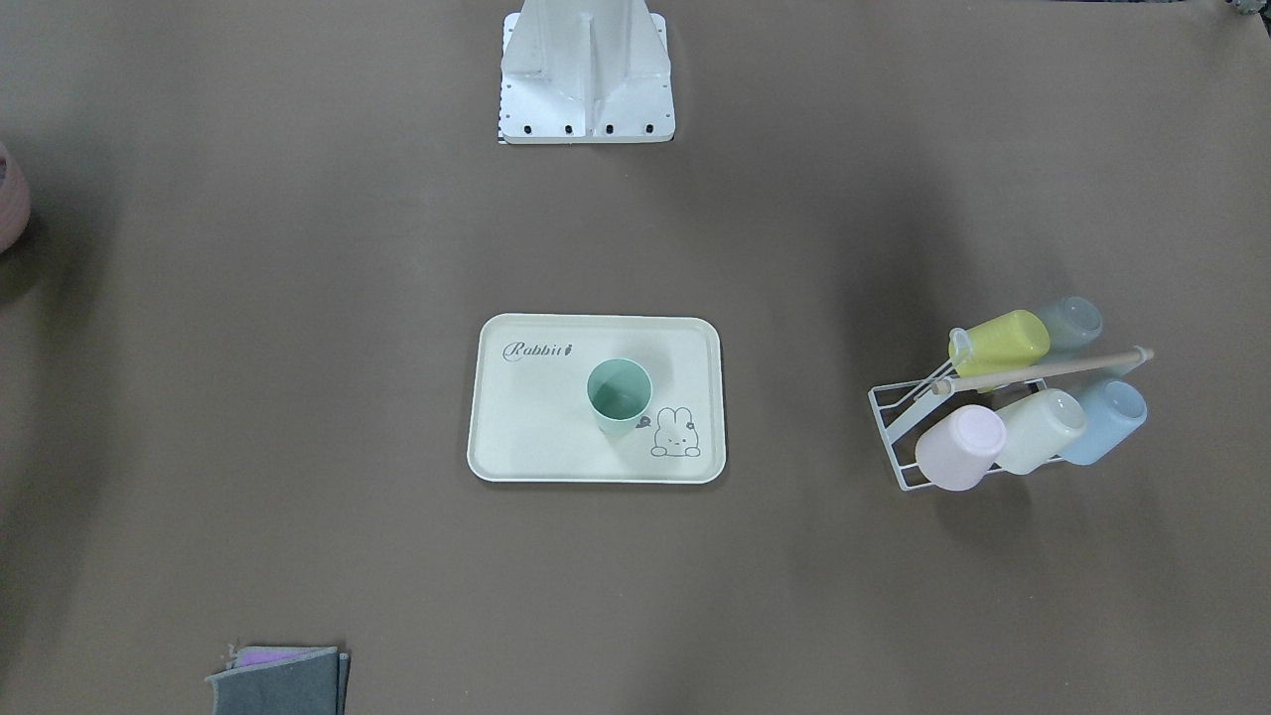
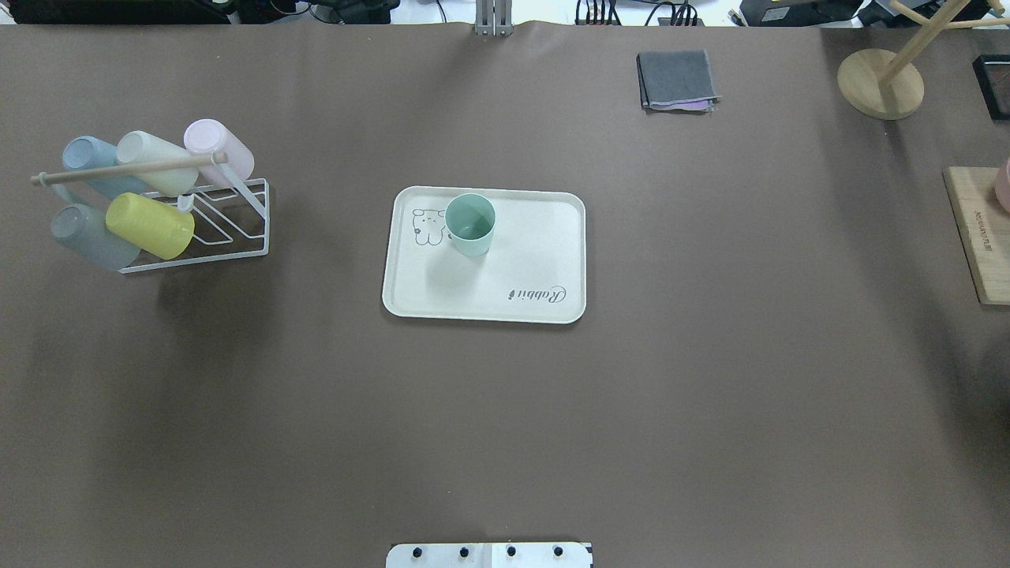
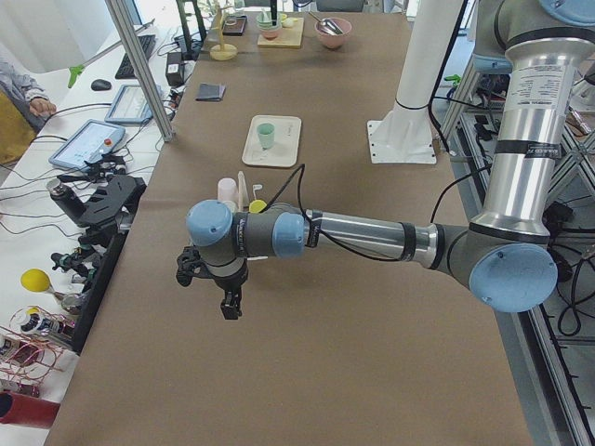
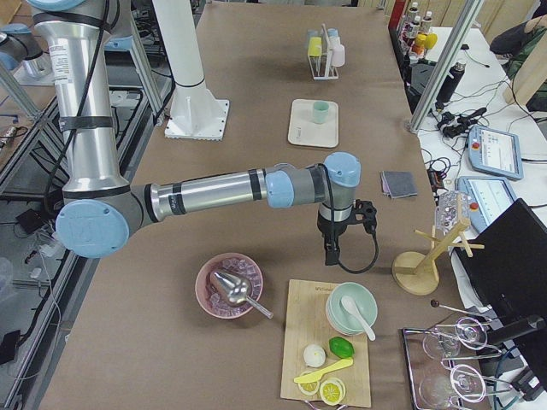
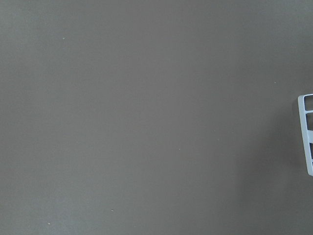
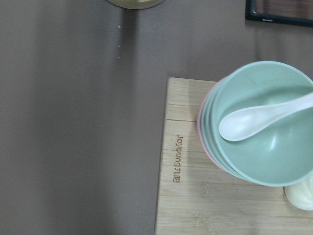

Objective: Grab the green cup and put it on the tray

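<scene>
The green cup (image 2: 470, 224) stands upright and empty on the cream tray (image 2: 521, 260), next to the bunny drawing. Both also show in the front view, the cup (image 1: 619, 395) on the tray (image 1: 536, 437). Neither gripper is near them. My left gripper (image 3: 226, 302) shows only in the left side view, hanging over bare table far from the tray (image 3: 284, 149); I cannot tell if it is open or shut. My right gripper (image 4: 329, 252) shows only in the right side view, over the table beside a cutting board; I cannot tell its state either.
A white wire rack (image 2: 267, 217) with several pastel cups stands on my left. A folded grey cloth (image 2: 677, 80) and a wooden stand (image 2: 880, 83) lie at the far right. A cutting board (image 6: 195, 171) carries stacked bowls with a spoon (image 6: 264, 127). A pink bowl (image 4: 229, 284) sits beside it.
</scene>
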